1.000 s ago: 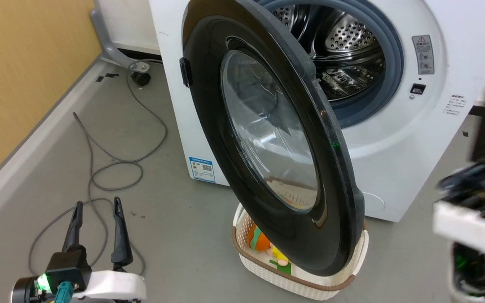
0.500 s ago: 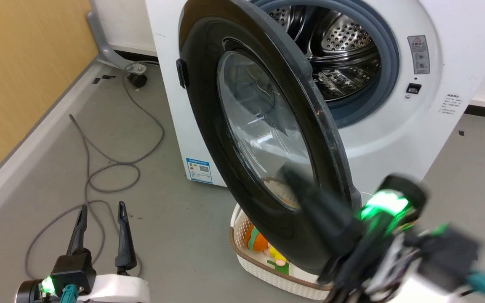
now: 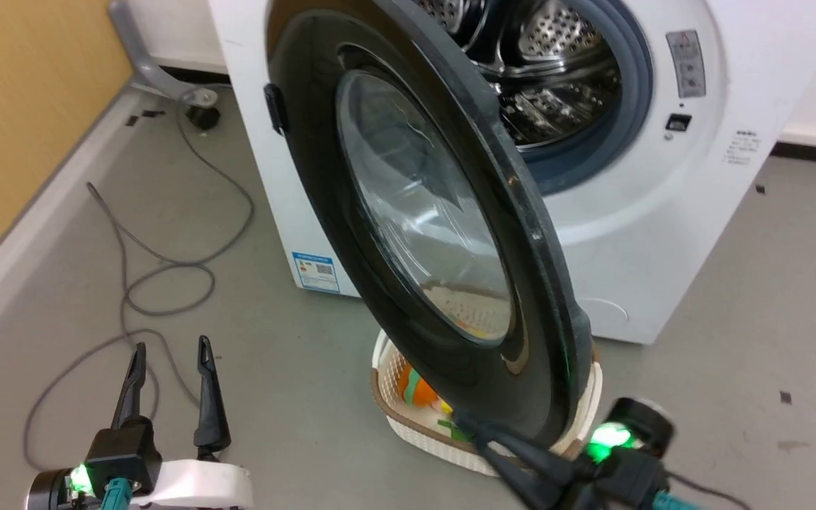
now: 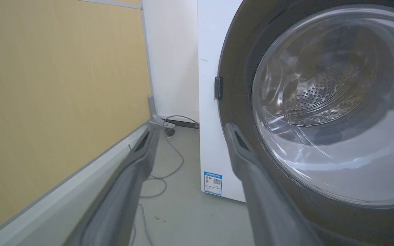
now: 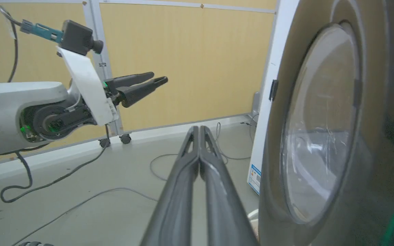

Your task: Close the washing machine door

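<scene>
Above the basket [image 3: 397, 423], washing machine door [image 3: 326, 234] jutting edge-on toward robot, left end effector [image 3: 171, 345] spread, right end effector [image 5: 199, 129] closed

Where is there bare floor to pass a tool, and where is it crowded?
Free: floor right of the washing machine, and the strip between the left tool and the washing machine door. Crowded: under the door, basket and right tool; cable loops by the wall.

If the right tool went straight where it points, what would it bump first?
Probably not the door: the shut right tool points past its face, toward the cable on the floor, then the yellow wall. Depth is hard to judge.
</scene>
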